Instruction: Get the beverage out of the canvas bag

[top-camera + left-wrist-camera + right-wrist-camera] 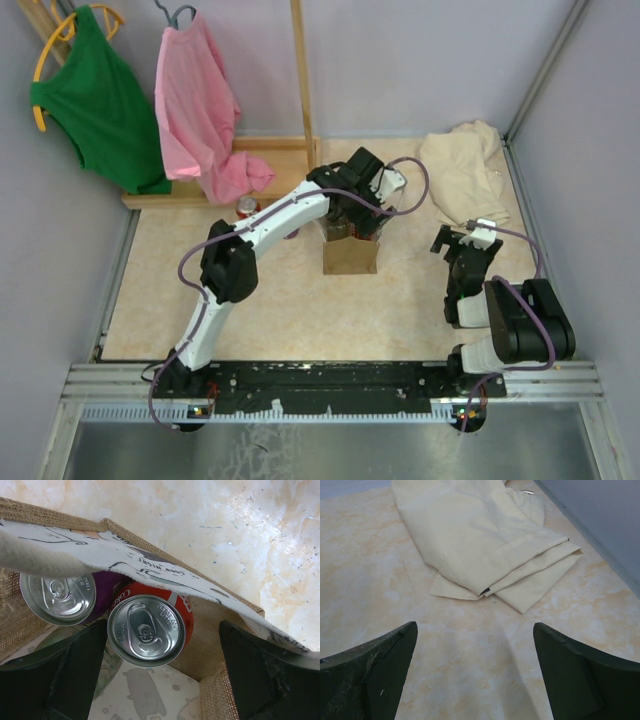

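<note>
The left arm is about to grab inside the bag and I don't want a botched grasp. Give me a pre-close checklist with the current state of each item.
1. Left gripper open: ok, fingers spread wide over the bag mouth.
2. Red can between the fingers: ok, though it sits closer to one finger than the other.
3. Purple can out of the fingers' way: cannot tell; it sits right beside the red can.
4. Way up free: not ok, a white printed band of the bag lies across the far edge of both cans.
5. Canvas bag upright: ok.
6. Right gripper out of the way: ok, open over the table near the beige cloth.
</note>
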Tool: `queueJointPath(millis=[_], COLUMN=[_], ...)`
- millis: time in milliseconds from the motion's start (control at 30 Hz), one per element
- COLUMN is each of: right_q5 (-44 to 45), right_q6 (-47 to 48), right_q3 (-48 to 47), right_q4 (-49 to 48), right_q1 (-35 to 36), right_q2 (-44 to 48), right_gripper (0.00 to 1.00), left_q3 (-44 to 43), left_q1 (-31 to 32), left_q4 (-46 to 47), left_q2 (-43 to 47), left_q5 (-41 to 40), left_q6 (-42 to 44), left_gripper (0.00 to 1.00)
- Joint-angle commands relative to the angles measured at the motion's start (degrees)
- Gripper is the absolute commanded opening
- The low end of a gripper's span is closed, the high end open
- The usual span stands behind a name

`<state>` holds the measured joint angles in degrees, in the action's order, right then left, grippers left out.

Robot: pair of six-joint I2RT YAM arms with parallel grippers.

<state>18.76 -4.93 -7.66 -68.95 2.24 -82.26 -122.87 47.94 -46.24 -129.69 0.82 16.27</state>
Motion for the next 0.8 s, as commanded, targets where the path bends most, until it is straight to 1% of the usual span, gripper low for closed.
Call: queueJointPath(millis=[0,267,700,767], right_q5=[0.85,0.92,0.98,0.88], right_q6=[0.72,0.69,0.73,0.74], right_q3=[-1.69,-1.73,-1.74,-1.68], right_q4=[-2.42,-2.41,-2.35,-2.43], right_q1=[0.37,0.44,0.38,0.40], right_q2=[-0.36,-0.36,-0.36,-0.34], right_gripper=[0.99,0.99,0.99,0.99], left_q3=[0.12,1.46,1.19,1.14], left_q1=[0.56,0.48,0.46,0.48], left_q4=[-0.86,1.41,1.41,1.41], left_q2=[-0.96,-1.60,-4.72,-5.07], left_q5=[-0.58,-0.56,-1.06,-1.04], left_q6=[-0.72,-0.28,-0.01,0.07], left_gripper=[0.98,0.96,0.78,0.78])
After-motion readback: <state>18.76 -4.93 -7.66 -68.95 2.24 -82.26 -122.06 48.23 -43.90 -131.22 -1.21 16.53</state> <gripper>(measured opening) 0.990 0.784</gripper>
